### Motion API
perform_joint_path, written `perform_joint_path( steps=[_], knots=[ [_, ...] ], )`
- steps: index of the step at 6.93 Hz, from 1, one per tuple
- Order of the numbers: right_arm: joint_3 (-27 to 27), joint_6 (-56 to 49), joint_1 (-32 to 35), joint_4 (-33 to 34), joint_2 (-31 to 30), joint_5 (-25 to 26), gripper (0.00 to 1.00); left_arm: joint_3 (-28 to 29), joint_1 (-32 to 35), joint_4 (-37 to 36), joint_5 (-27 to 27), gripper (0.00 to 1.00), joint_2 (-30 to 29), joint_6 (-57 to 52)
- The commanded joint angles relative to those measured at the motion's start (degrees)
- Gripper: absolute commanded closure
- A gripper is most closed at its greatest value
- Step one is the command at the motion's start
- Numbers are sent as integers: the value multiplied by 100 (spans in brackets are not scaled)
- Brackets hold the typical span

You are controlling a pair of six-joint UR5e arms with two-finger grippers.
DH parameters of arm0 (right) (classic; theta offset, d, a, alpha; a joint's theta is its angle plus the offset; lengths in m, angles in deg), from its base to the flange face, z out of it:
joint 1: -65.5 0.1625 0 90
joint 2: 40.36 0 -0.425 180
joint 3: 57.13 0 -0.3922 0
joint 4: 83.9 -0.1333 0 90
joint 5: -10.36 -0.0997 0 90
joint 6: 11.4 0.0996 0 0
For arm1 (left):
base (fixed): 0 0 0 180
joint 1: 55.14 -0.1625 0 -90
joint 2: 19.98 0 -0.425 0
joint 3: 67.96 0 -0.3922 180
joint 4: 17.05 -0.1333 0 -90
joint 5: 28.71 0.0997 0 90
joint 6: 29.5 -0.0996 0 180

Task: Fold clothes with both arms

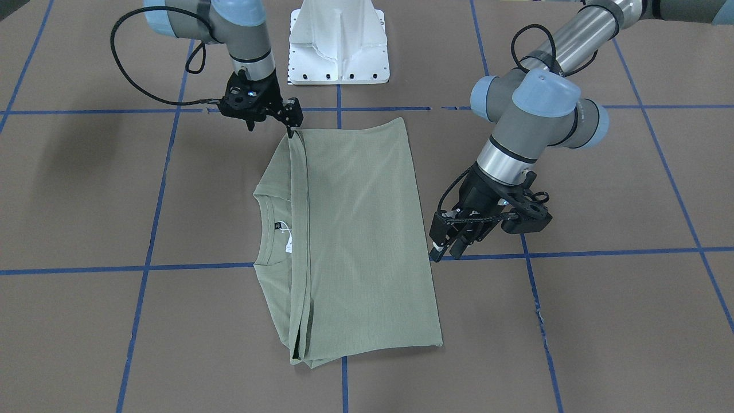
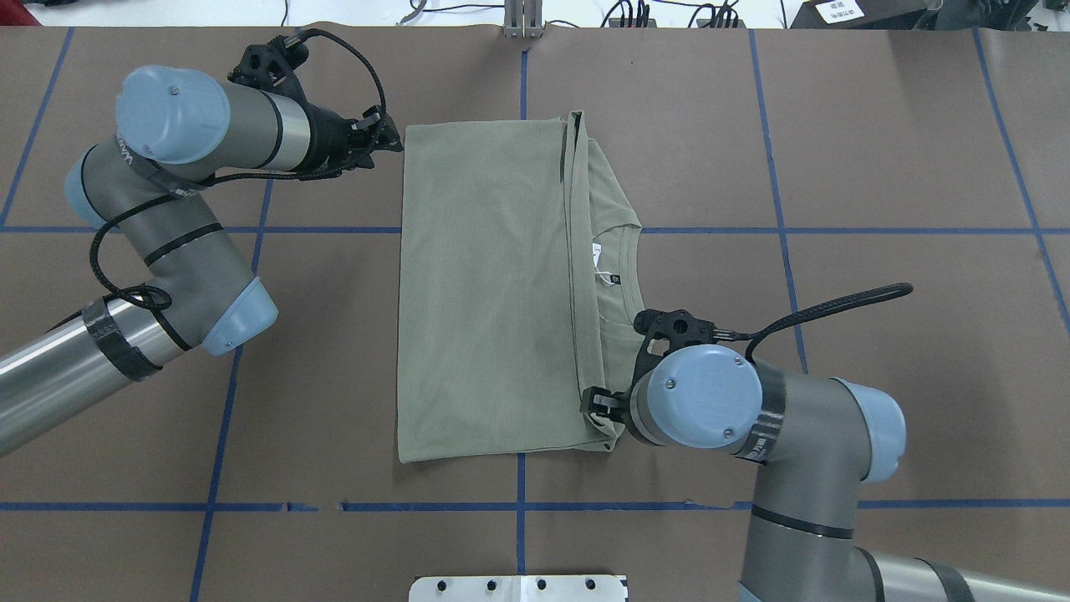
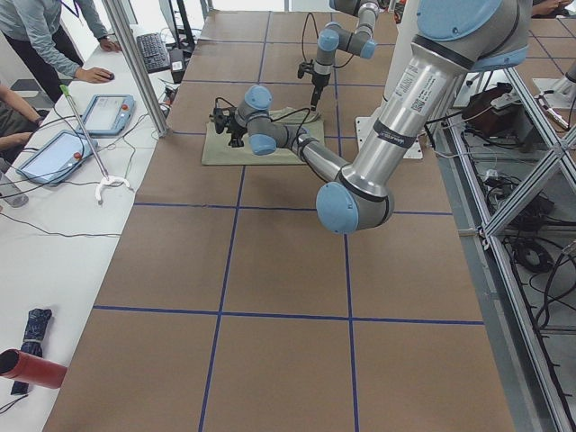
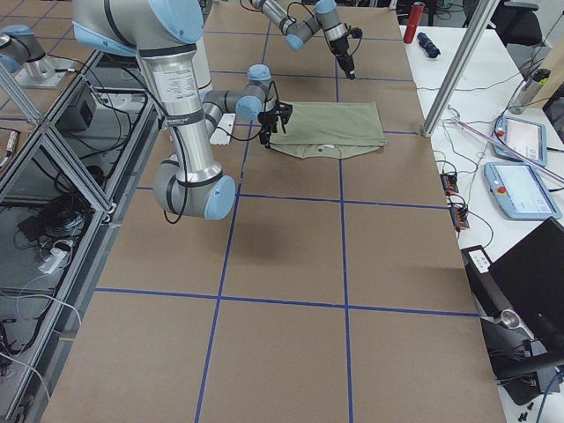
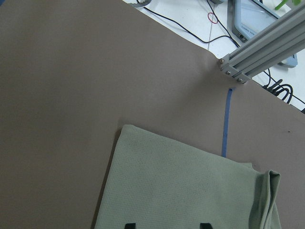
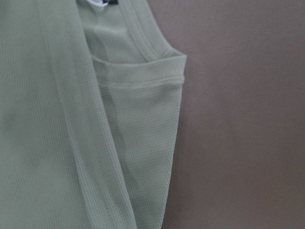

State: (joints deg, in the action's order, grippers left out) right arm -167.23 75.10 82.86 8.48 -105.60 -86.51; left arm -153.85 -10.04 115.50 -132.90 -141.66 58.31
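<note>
While the shirt [image 2: 485, 293] is lying long-axis near-to-far, collar [image 2: 633, 259] pointing right, the left claw [image 1: 448, 252] is hovering spread apart; whether the right claw [image 1: 289, 132] is gripping, I cannot tell.

L arm [image 2: 188, 259] bent at elbow; L gripper [image 1: 446, 253] angled down, fingers apart; R arm [image 2: 802, 468] stretched fwd; R gripper [image 1: 289, 132] points down, jaw state unclear

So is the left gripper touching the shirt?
No. The front-facing view puts the left gripper right beside the edge of the shirt; it hovers above the table, clear of the cloth.
</note>
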Motion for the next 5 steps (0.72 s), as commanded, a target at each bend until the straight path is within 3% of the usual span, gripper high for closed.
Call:
perform_joint_path(
  steps=[1, 3, 5],
  knots=[
    [391, -1419, -58, 796, 537, -315, 0, -50, -1, 8, -39, 46, 187, -1],
    [1092, -1864, -58, 808, 1046, -333, 0, -103, -19, 43, -39, 46, 320, -1],
    [1079, -2345, -58, 1322, 1057, -455, 0, -112, -28, 61, -48, 46, 372, -1]
  ],
)
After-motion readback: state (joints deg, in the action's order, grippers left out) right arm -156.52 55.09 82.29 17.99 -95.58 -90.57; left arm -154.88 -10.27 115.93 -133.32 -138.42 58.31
